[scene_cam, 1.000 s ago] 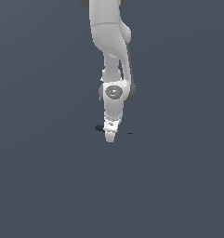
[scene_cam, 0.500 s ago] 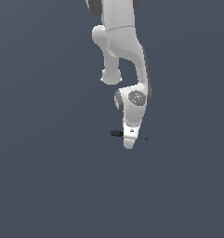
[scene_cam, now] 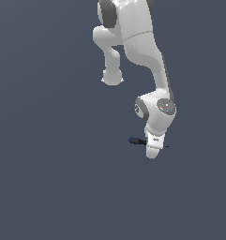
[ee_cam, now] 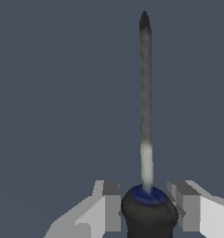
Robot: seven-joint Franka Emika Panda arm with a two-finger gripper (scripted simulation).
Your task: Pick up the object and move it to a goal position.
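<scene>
The object (scene_cam: 139, 141) is a thin dark rod lying roughly level, blue at the end toward the exterior view's left, with a fine tip poking out on the other side of the hand. My white gripper (scene_cam: 152, 152) points down and is shut on it near its middle. In the wrist view the object (ee_cam: 145, 93) shows a dark rounded handle with a blue collar and a long pale shaft tapering to a dark point. The grey fingers (ee_cam: 111, 204) press against both sides of the handle, with my gripper (ee_cam: 148, 207) centred on it.
A plain dark grey-blue surface (scene_cam: 48, 178) fills both views. The white arm (scene_cam: 138, 42) comes down from the top of the exterior view. No other objects or edges show.
The arm has swung toward the exterior view's right and slightly lower, carrying the object along in the gripper. The grip looks unchanged.
</scene>
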